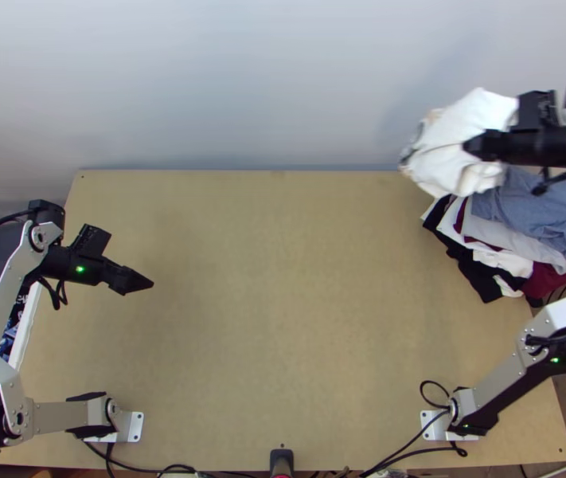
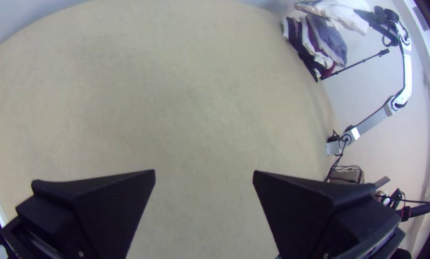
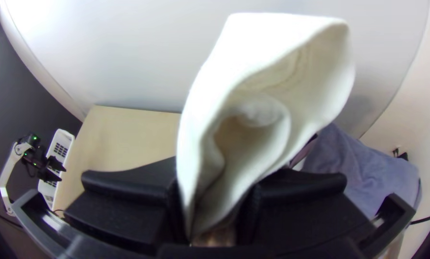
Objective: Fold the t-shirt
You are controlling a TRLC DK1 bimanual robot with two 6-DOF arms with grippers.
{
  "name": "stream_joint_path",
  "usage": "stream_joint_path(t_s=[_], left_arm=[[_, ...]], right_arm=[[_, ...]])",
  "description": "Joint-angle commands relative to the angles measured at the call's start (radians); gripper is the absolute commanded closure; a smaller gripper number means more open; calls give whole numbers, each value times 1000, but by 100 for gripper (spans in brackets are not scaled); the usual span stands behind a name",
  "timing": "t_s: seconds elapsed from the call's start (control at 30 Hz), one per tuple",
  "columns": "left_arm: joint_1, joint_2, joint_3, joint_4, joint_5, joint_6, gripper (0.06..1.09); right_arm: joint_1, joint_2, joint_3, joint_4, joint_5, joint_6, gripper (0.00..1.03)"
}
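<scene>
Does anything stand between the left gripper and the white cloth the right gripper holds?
Nothing visible does: from the left gripper to the white cloth in the right gripper, only wooden tabletop and wall show. The clothes pile sits just off that line.

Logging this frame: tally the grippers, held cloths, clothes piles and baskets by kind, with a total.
Grippers: 2 (left gripper, right gripper)
Held white cloth: 1
Clothes pile: 1
White basket: 1
Total: 5
</scene>
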Motion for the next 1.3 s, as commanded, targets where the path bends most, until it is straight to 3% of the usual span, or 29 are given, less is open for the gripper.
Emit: stream_joint_path(t_s=[0.0, 0.27, 0.9, 1.27], left_arm=[[-12, 18, -1, 2, 4, 5, 10], [-25, 41, 1, 15, 1, 3, 10], [-28, 33, -2, 15, -4, -12, 10], [-45, 35, -13, 35, -19, -21, 10]], right_arm=[[-127, -42, 24, -34, 33, -112, 100], [-205, -59, 32, -67, 33, -230, 100], [-349, -90, 14, -112, 0, -332, 100], [-343, -146, -25, -136, -23, -344, 100]])
